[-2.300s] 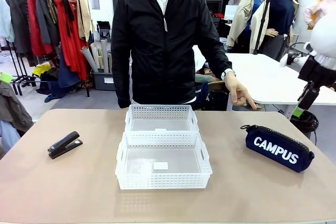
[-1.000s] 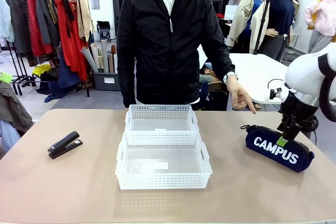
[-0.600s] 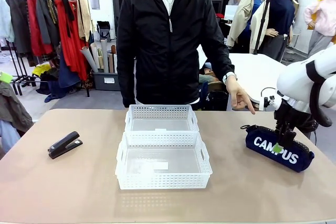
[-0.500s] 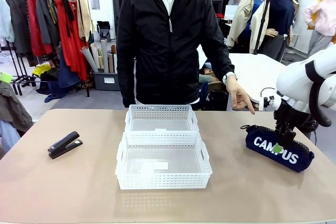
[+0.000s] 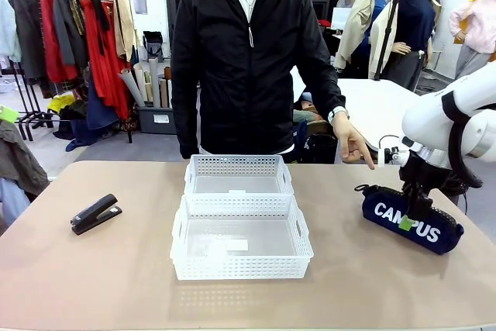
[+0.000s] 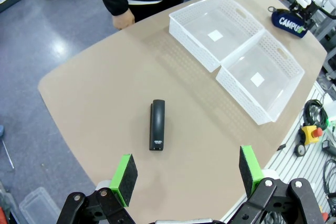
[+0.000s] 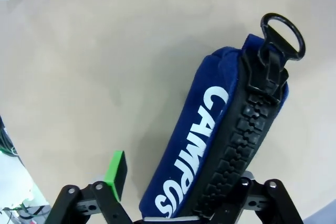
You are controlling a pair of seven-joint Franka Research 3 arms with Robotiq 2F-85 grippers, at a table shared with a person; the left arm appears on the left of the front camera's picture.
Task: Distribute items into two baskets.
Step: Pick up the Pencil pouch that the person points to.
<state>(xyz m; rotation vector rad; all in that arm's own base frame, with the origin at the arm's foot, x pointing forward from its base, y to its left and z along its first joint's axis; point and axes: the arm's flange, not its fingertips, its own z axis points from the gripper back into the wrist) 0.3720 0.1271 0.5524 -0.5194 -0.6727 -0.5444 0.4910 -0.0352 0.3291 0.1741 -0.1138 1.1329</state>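
Bright, even indoor light from overhead. Soft, faint shadows under the baskets (image 5: 240, 267) and beside the stapler (image 6: 157, 124) on the matte table (image 5: 101, 284). Nearly washed-out white on the right arm (image 5: 434, 118). Sharp throughout the front view; wide-angle bending toward both wrist views' edges.

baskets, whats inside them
Just a small white label on the floor of the near basket and of the far basket. The stapler and pouch lie outside, on the table. Lattice walls screen part of the floors from the front; the left wrist view shows them otherwise bare.
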